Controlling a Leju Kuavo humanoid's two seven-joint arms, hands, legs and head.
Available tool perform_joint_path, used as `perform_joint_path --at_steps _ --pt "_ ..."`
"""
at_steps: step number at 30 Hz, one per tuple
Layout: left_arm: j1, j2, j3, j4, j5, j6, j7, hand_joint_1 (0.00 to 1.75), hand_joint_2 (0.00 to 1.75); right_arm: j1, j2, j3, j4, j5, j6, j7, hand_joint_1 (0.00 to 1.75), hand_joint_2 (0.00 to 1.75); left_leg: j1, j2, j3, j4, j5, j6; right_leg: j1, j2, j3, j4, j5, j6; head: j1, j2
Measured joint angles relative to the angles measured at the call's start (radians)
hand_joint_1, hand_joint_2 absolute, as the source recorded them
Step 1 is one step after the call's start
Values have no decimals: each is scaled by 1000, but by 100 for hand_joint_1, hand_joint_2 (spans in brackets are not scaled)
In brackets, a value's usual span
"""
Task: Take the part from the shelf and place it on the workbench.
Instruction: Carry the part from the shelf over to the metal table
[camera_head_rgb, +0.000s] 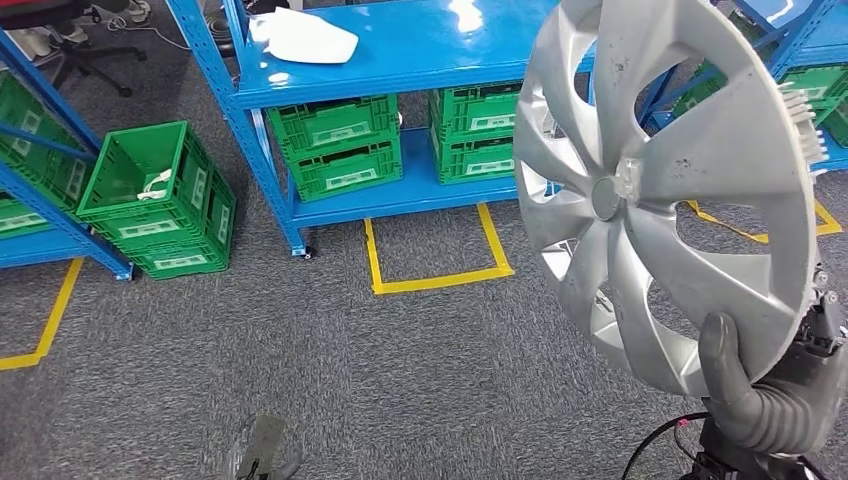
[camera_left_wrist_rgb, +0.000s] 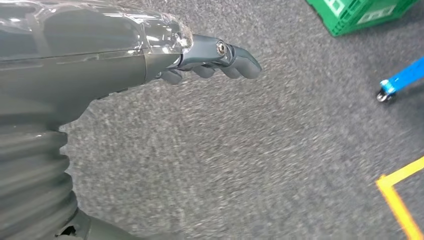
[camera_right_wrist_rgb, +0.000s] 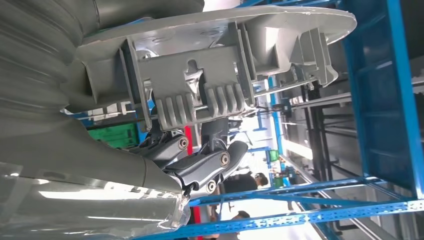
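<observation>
Silver multi-spoke plastic wheel cover (camera_head_rgb: 665, 185) standing upright at right of head view, rising up-left from right hand (camera_head_rgb: 765, 395), which is grasping its lower rim. Left hand (camera_left_wrist_rgb: 212, 57) hanging low over grey carpet (camera_head_rgb: 400, 370), fingers curled, holding nothing. Workbench not visible.

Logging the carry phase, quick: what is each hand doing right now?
Left hand: fingers curled in, holding nothing, over the carpet.
Right hand: grips the silver wheel cover by its lower rim.
</observation>
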Motion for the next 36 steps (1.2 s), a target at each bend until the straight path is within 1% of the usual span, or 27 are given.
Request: perform_joint_path --at_steps 2,4,6,8,9,10,12,13,14,15,17,18,19,20,22,23,24,25,27,28,29,30,31,33,34,35,36 --pt "4 -2 19 0 -36 0 0 0 175 0 0 1 2 -4 -4 0 175 175 -8 -2 91 -128 48 20 6 0 -19 13 6 2 -13 0" --pt "10 -4 41 0 -69 0 0 0 175 -2 0 2 2 -11 -9 3 175 175 -16 -2 154 -230 65 34 7 -2 -30 23 13 8 -20 0" --pt "19 -8 64 0 -91 0 0 0 175 -5 -1 4 4 -16 -13 9 175 175 -19 -2 162 -255 69 36 4 -4 -36 25 25 18 -25 0" --pt "28 -14 85 1 -105 0 0 0 175 -8 -2 7 6 -19 -15 15 175 175 -14 1 157 -268 82 42 2 -1 -47 36 12 28 -32 0" --pt "31 -16 95 1 -111 0 0 0 175 -10 -4 9 8 -19 -15 17 175 175 -11 2 151 -274 91 47 1 1 -58 64 -16 35 -31 0" --pt "33 -19 104 1 -118 0 0 0 175 -12 -6 11 10 -19 -16 18 175 175 -8 3 144 -278 100 50 -3 3 -73 111 -59 43 -26 0" --pt "37 -25 122 2 -135 0 3 0 175 -16 -8 16 15 -22 -17 18 175 175 -7 4 124 -277 116 53 -12 5 -104 237 -143 58 -16 0" --pt "40 -27 130 2 -145 0 7 0 175 -17 -8 19 18 -25 -17 19 175 175 -7 5 114 -276 123 52 -16 5 -108 284 -161 63 -13 0" --pt "43 -27 139 2 -156 0 11 0 175 -17 -8 21 22 -27 -17 20 175 175 -6 6 105 -274 130 50 -21 5 -99 299 -158 68 -11 0" --pt "46 -28 147 2 -167 0 15 0 175 -17 -8 23 25 -29 -17 21 175 175 -5 8 95 -271 135 46 -25 5 -73 276 -138 71 -9 0" --pt "48 -29 163 2 -186 0 22 0 175 -20 -8 24 31 -30 -17 21 175 175 -5 10 80 -264 144 38 -34 6 17 142 -85 77 -7 0" --pt "48 -29 171 1 -199 0 25 0 175 -23 -8 24 33 -30 -17 21 175 175 -5 11 73 -260 148 32 -35 9 60 70 -70 77 -5 0" --pt "48 -29 179 0 -214 0 30 0 175 -25 -8 25 34 -30 -17 21 175 175 -6 12 67 -257 153 26 -35 11 87 20 -64 75 -4 0" --pt "49 -29 189 0 -232 0 36 0 175 -26 -8 25 35 -28 -17 21 175 175 -7 14 60 -256 160 19 -33 14 97 -5 -65 71 -4 0" --pt "53 -29 209 -2 -270 0 48 0 175 -26 -8 27 37 -15 -18 27 175 175 -5 16 52 -254 170 5 -29 14 89 -12 -57 53 -7 0" --pt "56 -29 219 -3 -289 0 53 0 175 -26 -8 28 39 -3 -18 34 175 175 -3 16 46 -248 160 -1 -28 12 83 -14 -49 42 -9 0" --pt "59 -30 230 -4 -308 0 58 0 175 -27 -7 29 41 13 -18 42 175 175 -1 14 35 -226 134 -5 -28 9 75 -16 -41 31 -12 0" --pt "62 -30 241 -6 -324 0 62 0 175 -27 -7 30 42 26 -18 51 175 175 1 10 19 -184 91 -9 -27 7 66 -17 -33 21 -15 0" --pt "66 -30 261 -11 -344 0 67 0 175 -27 -6 32 45 41 -19 61 175 175 3 3 -21 -56 -2 -13 -20 3 40 -13 -17 10 -23 0" --pt "67 -30 270 -13 -349 0 68 0 175 -27 -5 33 46 43 -19 64 175 175 3 1 -33 -2 -27 -13 -17 1 26 -9 -9 9 -26 0" --pt "69 -31 279 -15 -357 0 71 0 175 -27 -5 34 48 45 -19 68 175 175 3 0 -33 28 -30 -13 -14 0 12 -4 -2 8 -27 0" --pt "71 -31 290 -17 -370 0 75 0 175 -27 -5 36 50 49 -20 74 175 175 3 0 -15 23 -11 -11 -11 -1 -3 2 4 8 -28 0" --pt "74 -31 302 -22 -388 0 84 0 175 -28 -5 37 52 57 -20 83 175 175 2 0 19 -14 19 -7 -9 -1 -17 9 9 9 -30 0" --pt "80 -32 328 -36 -431 0 119 0 175 -28 -4 42 59 84 -20 109 175 175 -1 0 119 -144 57 7 -6 -1 -38 22 16 13 -36 0" --pt "84 -33 341 -45 -448 0 140 0 175 -30 -4 44 64 99 -20 122 175 175 -4 0 157 -202 58 12 -6 -1 -44 26 20 17 -38 0" --pt "88 -35 351 -55 -460 -3 158 0 175 -32 -4 47 68 114 -20 131 175 175 -6 0 179 -240 52 16 -6 -3 -48 29 26 23 -40 0" --pt "94 -37 358 -64 -467 -7 172 0 175 -36 -4 50 73 128 -20 136 175 175 -8 0 184 -258 48 18 -7 -5 -52 30 32 28 -41 0"
